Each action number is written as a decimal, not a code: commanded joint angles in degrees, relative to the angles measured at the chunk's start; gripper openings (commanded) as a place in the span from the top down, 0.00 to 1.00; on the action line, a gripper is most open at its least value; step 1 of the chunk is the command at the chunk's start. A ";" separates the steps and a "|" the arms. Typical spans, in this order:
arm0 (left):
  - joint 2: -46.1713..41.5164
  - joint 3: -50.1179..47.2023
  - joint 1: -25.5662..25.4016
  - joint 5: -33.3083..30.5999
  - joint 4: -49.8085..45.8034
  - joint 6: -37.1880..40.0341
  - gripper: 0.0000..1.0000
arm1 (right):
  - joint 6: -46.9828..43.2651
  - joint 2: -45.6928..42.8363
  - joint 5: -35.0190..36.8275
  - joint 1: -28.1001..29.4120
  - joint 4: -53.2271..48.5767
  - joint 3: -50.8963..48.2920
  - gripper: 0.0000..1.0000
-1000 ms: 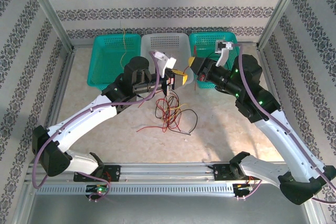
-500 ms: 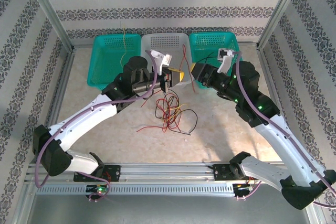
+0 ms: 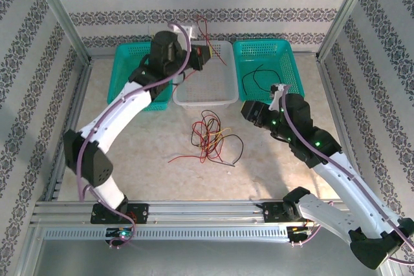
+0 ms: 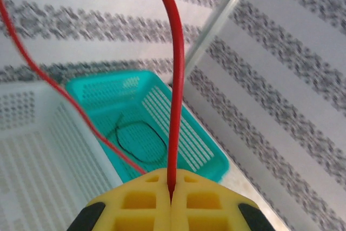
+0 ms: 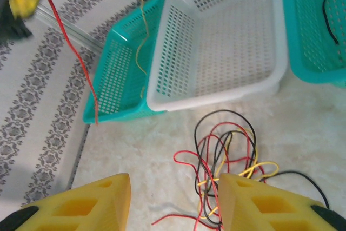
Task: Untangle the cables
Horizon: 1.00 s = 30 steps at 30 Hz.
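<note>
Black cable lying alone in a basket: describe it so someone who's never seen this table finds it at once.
At the table's far edge, find the teal plastic mesh basket right of the white basket. In it lies one thin black cable, loosely looped. It lies alone, unlike the red, yellow and black tangle mid-table.

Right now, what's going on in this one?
The left gripper is shut on a red cable, raised near the far end of the white basket. The right gripper hangs open above the tangle of red, yellow and black cables on the table. A black cable lies in the right teal basket.
</note>
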 commanded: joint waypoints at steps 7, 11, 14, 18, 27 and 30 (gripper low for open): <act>18.50 24.78 2.93 -1.70 -11.18 5.31 1.00 | 1.41 -0.56 1.65 1.18 -0.57 -3.36 0.54; 24.28 31.98 3.53 -2.40 -12.82 4.45 1.00 | 1.32 -0.38 1.65 1.33 -0.92 -4.13 0.54; 27.45 35.45 4.00 -2.58 -13.11 3.49 1.00 | 1.14 -0.30 1.65 1.39 -1.14 -4.43 0.54; 30.63 38.31 4.23 -2.56 -14.01 3.31 1.00 | 0.80 0.38 1.49 1.33 -1.21 -4.79 0.54; 32.55 37.11 4.43 -0.67 -17.15 2.54 0.43 | -0.21 2.92 1.39 1.33 -1.29 -4.27 0.54; 30.75 35.22 4.39 -0.78 -17.70 2.47 0.42 | -0.39 4.01 1.51 1.42 -1.66 -3.96 0.54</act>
